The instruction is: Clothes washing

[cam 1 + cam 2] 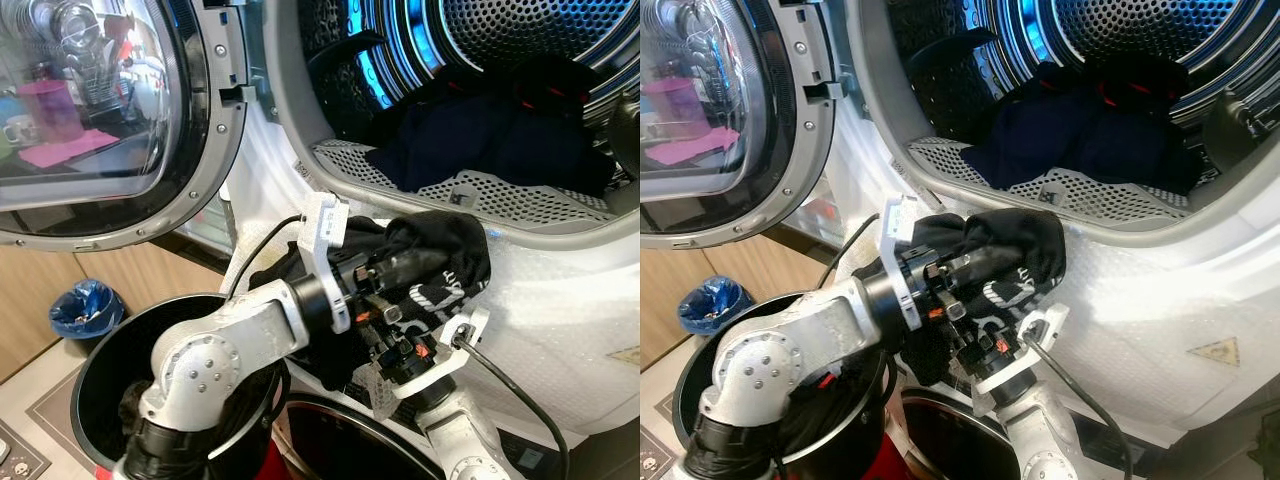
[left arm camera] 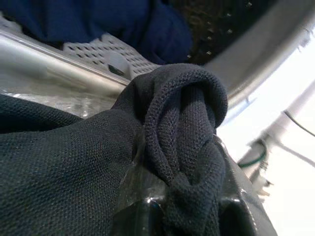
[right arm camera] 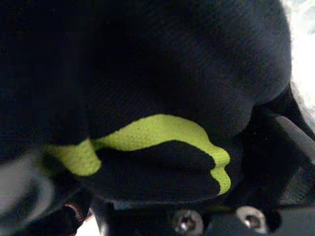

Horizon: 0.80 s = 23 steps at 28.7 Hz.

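Nearest the robot, a round black basket [image 1: 95,380] sits low on the left, its dark inside partly hidden by the left arm's silver elbow. Just beyond it the two wrists meet in front of the washer. The left gripper [image 1: 415,262] reaches right with its fingers buried in a bunched black garment [image 1: 445,255]; the left wrist view has knit cloth wrapped over them, so they seem to be pinching the fabric. The right gripper [image 1: 400,340] comes up from below into the same bundle, and its wrist view has black cloth with a yellow-green stripe [image 3: 162,128] pressed against it; whether those fingers are spread or pressed together I cannot tell.

The garment is held just outside the drum, below the grey rim [image 1: 560,235] of the opening. Beyond the rim, dark navy clothes [image 1: 500,140] lie inside the drum on the perforated wall. The open door [image 1: 100,120] stands far left.

The risks, as I judge them: loose folds hanging by the left wrist could snag on the rim or slip back toward the basket if the lift falls short, and cloth tangled round both grippers may not release cleanly inside the drum
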Tool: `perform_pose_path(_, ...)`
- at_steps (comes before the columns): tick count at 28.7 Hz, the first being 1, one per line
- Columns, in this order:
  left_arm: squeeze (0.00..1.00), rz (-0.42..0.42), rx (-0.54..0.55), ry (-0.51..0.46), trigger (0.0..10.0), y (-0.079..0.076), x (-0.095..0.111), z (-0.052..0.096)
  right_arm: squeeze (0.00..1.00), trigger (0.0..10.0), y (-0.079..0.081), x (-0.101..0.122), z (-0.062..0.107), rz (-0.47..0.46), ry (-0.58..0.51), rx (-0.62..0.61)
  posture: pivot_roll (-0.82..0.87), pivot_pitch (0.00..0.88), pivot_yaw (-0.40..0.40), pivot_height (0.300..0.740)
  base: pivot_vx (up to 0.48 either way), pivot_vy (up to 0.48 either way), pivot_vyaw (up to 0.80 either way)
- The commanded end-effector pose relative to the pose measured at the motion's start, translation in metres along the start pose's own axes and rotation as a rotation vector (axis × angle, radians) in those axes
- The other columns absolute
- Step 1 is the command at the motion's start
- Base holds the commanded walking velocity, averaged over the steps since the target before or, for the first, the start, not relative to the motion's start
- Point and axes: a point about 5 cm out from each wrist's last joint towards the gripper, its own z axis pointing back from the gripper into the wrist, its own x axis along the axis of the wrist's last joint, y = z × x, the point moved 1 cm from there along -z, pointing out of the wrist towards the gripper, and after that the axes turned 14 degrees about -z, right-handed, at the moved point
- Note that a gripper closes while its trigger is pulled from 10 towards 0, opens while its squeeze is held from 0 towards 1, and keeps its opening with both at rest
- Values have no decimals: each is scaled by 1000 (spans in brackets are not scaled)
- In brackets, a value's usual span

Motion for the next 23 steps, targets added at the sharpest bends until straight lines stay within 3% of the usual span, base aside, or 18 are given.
perform_pose_path(1,0,29,31,35,0,0,-7,-4,0,10000,9,6,-15,-6,-67,40,58,2,59,740,0,0,0)
perform_pose_path(6,0,16,-62,-16,0,-15,9,-7,0,10000,-6,3,-15,43,-58,-57,60,0,60,740,0,0,0)
perform_pose_path(10,0,-176,-215,52,0,-27,30,1,0,10000,-14,9,-13,57,-57,-43,94,0,62,740,0,0,0)
perform_pose_path(11,0,-272,-251,101,0,-27,35,8,0,10000,-15,11,-14,66,-54,-28,116,0,67,740,0,0,0)
perform_pose_path(13,0,-387,-286,144,0,-26,48,23,0,10000,-14,13,-15,63,-42,12,127,0,73,740,0,0,0)
perform_pose_path(15,0,-424,-267,154,0,-21,57,30,0,10000,-14,12,-15,70,-24,35,169,0,82,740,0,0,0)
perform_pose_path(16,0,-470,-228,170,0,-14,66,36,0,10000,-14,11,-14,72,-7,55,178,0,86,740,0,0,0)
perform_pose_path(17,0,-569,-144,194,0,-4,85,49,0,10000,-15,8,-11,60,21,106,188,0,97,740,0,0,0)
perform_pose_path(23,0,-622,-172,151,0,-8,111,69,0,10000,-22,5,-9,72,58,124,192,0,98,740,0,0,0)
